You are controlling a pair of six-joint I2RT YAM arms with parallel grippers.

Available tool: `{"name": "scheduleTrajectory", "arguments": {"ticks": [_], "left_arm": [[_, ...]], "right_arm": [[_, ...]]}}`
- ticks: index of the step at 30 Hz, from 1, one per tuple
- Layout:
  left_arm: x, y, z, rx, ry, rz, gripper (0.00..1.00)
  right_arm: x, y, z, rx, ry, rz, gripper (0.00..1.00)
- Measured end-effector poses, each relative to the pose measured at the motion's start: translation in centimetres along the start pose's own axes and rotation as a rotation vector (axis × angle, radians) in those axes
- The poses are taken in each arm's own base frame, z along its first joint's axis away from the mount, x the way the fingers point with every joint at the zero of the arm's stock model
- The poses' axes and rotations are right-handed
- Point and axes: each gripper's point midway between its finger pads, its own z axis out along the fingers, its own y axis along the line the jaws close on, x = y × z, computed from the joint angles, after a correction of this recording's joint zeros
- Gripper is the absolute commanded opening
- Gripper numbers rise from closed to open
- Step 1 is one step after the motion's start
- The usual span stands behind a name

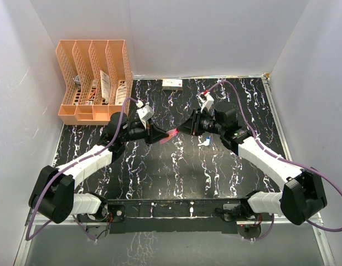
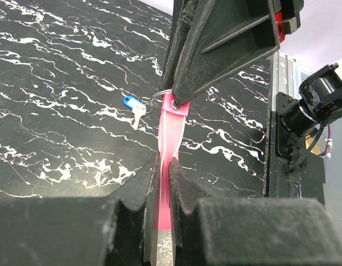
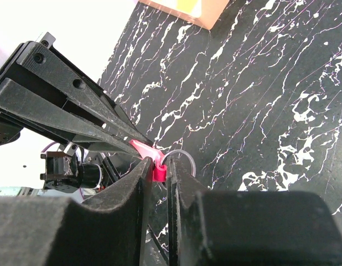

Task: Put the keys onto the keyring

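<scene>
Pink keyring (image 1: 172,134) held above the middle of the bench (image 1: 160,183), straight between two hands. At 9 o'clock, left hand (image 1: 160,136) clamped tight on the strap's plain end. At 3 o'clock, right hand (image 1: 182,132) pinched on the ring end, thin ring (image 2: 156,97) poking out. Flat on the bench at 4 o'clock of the strap, blue key (image 2: 129,102) and whitish key (image 2: 138,117) together. Orange file rack (image 1: 93,83) off at 10 o'clock.
</scene>
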Motion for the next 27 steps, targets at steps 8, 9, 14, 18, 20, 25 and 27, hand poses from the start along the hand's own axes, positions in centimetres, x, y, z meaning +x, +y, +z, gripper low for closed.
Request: {"name": "scheduleTrajectory", "arguments": {"ticks": [8,9,14,18,20,25,27], "left_arm": [[0.2,0.2,0.0,-0.013,0.007,-0.001,0.00],[0.2,0.3,0.0,-0.016,0.007,-0.001,0.00],[0.2,0.6,0.0,-0.032,0.005,-0.001,0.19],[0.3,0.9,-0.1,-0.053,0.008,-0.008,0.33],[0.4,1.1,-0.1,-0.063,0.010,-0.011,0.37],[0.4,1.2,-0.1,-0.071,0.010,-0.015,0.44],[0.4,1.2,-0.1,-0.070,0.009,-0.015,0.45]], "right_arm": [[0.0,0.0,0.0,0.001,0.000,-0.001,0.11],[0.0,0.0,0.0,0.001,-0.001,-0.001,0.10],[0.0,0.0,0.0,0.003,-0.002,-0.001,0.09],[-0.1,-0.1,0.0,0.006,-0.004,-0.003,0.09],[-0.1,-0.1,0.0,0.009,-0.006,-0.004,0.09],[-0.2,-0.2,0.0,0.014,-0.009,-0.004,0.08],[-0.2,-0.3,0.0,0.015,-0.010,-0.004,0.08]]}}
